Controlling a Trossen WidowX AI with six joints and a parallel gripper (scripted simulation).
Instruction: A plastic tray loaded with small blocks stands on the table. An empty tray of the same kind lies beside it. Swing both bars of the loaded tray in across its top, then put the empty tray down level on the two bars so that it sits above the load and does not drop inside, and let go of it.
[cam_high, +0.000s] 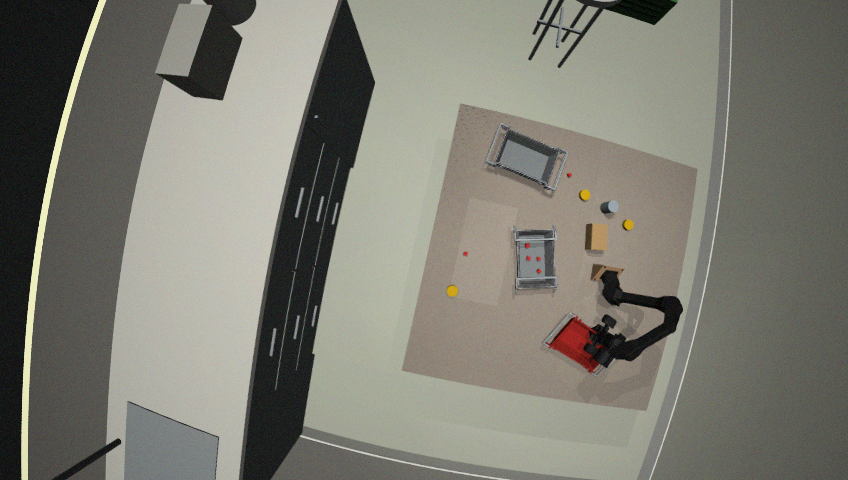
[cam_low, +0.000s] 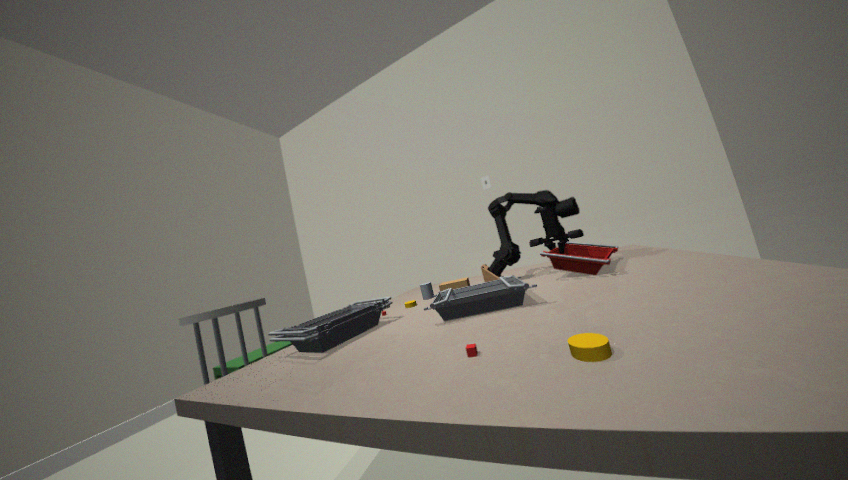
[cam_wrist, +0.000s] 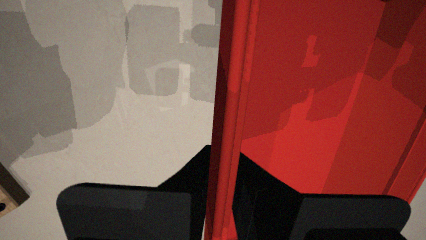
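Observation:
The loaded grey tray (cam_high: 552, 261) (cam_low: 483, 303) stands mid-table with several small red blocks on its floor. Its two wire bars, one near the upper end (cam_high: 535, 239) and one near the lower end (cam_high: 535, 278), lie across its top, just inside the ends. An empty red tray (cam_high: 569, 340) (cam_low: 576, 263) (cam_wrist: 310, 155) stands upright on the table to the lower right, its pale bars out over its ends. My gripper (cam_high: 595, 343) (cam_low: 556, 248) (cam_wrist: 218, 152) is shut on one long rim of the red tray, one finger inside and one outside.
Another empty grey tray (cam_high: 526, 157) (cam_low: 348, 328) stands at the upper left of the table. A wooden block (cam_high: 596, 237), a grey cylinder (cam_high: 609, 206), yellow discs (cam_high: 584, 195) (cam_high: 628, 224) (cam_high: 452, 290) and loose red blocks (cam_high: 569, 174) (cam_high: 465, 253) lie about.

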